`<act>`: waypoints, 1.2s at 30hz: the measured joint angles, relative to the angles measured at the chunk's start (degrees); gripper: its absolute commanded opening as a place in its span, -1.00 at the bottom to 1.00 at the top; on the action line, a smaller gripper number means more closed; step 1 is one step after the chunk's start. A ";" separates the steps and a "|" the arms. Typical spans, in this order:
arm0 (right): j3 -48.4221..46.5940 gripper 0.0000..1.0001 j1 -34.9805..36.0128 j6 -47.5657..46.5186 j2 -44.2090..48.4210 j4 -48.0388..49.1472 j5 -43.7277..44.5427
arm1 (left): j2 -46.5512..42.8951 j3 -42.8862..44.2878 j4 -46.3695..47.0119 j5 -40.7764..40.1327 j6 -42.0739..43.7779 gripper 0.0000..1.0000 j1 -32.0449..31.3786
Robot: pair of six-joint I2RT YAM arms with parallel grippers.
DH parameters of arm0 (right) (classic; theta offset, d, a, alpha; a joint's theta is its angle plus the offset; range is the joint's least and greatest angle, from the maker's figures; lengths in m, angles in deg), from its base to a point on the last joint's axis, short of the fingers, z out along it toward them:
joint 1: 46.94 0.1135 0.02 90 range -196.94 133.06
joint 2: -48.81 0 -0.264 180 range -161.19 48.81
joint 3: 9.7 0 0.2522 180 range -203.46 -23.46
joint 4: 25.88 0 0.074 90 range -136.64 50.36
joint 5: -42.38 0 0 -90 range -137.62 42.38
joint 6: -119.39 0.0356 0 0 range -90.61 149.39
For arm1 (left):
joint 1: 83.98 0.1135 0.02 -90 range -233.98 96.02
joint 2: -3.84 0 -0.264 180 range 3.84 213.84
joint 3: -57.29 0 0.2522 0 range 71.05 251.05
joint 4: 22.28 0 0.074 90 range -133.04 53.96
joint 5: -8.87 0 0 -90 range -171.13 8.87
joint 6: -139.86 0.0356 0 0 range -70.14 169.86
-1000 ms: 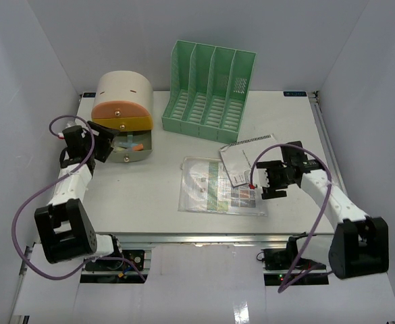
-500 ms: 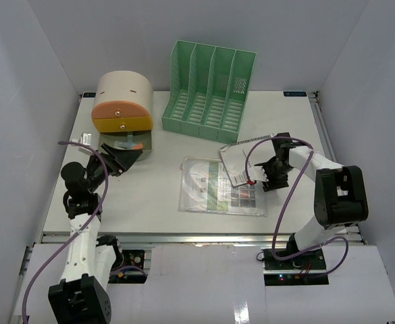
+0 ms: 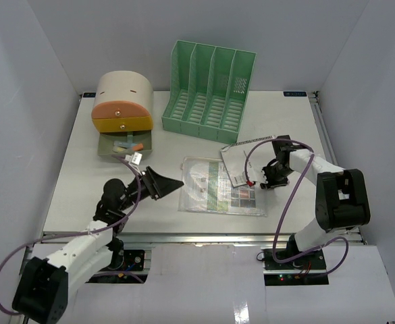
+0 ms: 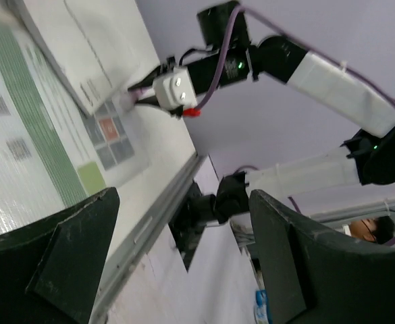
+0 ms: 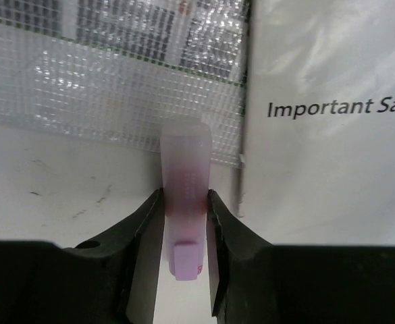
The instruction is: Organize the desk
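On the white desk [image 3: 285, 121] lies a translucent pink marker [image 5: 186, 196] beside the corner of a mesh plastic document sleeve [image 5: 116, 88]. My right gripper [image 5: 185, 202] is down at the desk surface, both fingers pressed against the marker's sides. From above, the right gripper [image 3: 268, 181] sits at the right edge of the sleeve [image 3: 217, 185], the marker [image 3: 252, 183] just showing. My left gripper [image 3: 167, 183] hovers high over the front left-centre, pointing right. Its jaws stand wide open with nothing between them [image 4: 183, 202].
A white booklet [image 3: 241, 162] overlaps the sleeve's upper right corner. A cream-and-orange drawer box [image 3: 121, 111] stands at the back left, its bottom drawer [image 3: 126, 145] pulled out with pens inside. A green slotted file rack [image 3: 207, 91] stands at the back centre.
The left arm swung away from the drawer box to the front centre, staying open. The right gripper dropped to the desk beside the sleeve and closed on the pink marker.
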 measured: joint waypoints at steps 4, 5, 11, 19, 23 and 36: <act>0.71 -0.85 0.01 4.34 2.64 -3.33 -3.19 | 9.77 -1.17 7.65 -9.58 -0.99 0.80 -10.08; 0.38 -0.85 0.02 6.27 3.50 -4.43 -4.46 | 13.48 -0.73 10.15 -11.84 -1.12 0.80 -12.58; -5.47 -0.85 0.85 22.96 8.29 -7.17 -14.88 | 36.55 8.20 21.19 -21.14 -3.02 0.69 -22.19; -4.38 -0.85 7.50 51.81 15.08 2.86 -20.32 | 55.51 23.84 27.24 -29.53 -7.20 0.64 -25.99; -3.67 -0.85 11.54 63.10 17.07 8.58 -17.17 | 58.07 29.65 25.18 -31.95 -7.39 0.56 -26.79; -3.94 -0.85 15.43 81.91 14.90 17.00 -9.42 | 58.16 34.84 16.05 -36.18 -3.75 0.06 -27.92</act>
